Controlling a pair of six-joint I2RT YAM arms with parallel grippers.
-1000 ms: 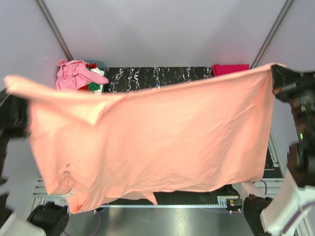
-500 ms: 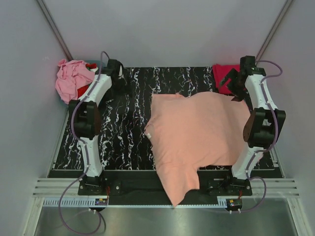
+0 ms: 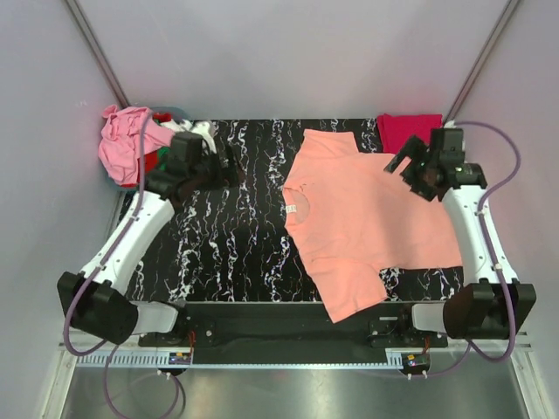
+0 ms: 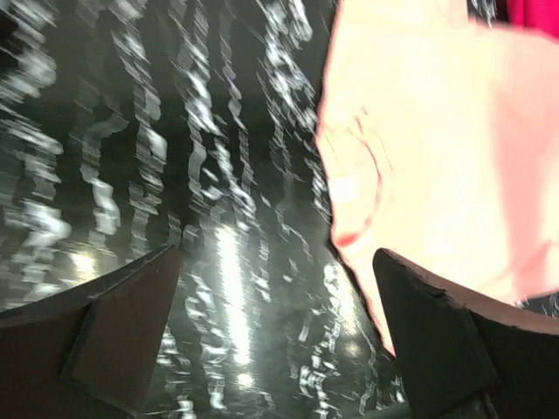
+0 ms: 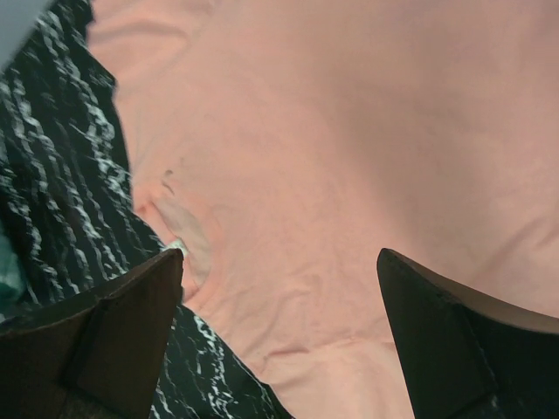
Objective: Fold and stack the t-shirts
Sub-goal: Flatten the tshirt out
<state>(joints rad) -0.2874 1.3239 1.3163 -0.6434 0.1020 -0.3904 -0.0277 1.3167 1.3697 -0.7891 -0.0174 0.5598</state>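
At the far left corner sits a pile of t-shirts (image 3: pixel 131 144). A light pink t-shirt (image 3: pixel 122 138) is on top, and a bit of red cloth (image 3: pixel 148 164) peeks out under it.

The left arm (image 3: pixel 131 236) reaches from the near left toward the far side. The left gripper (image 3: pixel 231 166) is just to the right of the pile, over the black table with white wavy lines (image 3: pixel 227 253). In the left wrist view its two fingers (image 4: pixel 122 323) are wide apart and nothing is between them. Only bare table shows under it, and the orange shirt is off to its right.

The salmon-orange t-shirt (image 3: pixel 376 209) lies spread out flat on the right half of the table. Its neck points left, with a small white tag (image 3: pixel 294 209) there. One sleeve (image 3: pixel 327 144) points to the far side and the other sleeve (image 3: pixel 349 301) reaches the near edge of the table. The left wrist view is blurry.

The right gripper (image 3: pixel 400 164) is over the far right part of this shirt. In the right wrist view its fingers (image 5: pixel 122 332) are apart and hold nothing, with the orange cloth under them.

A crimson-pink t-shirt (image 3: pixel 409 131) lies in the far right corner, just beside the orange one
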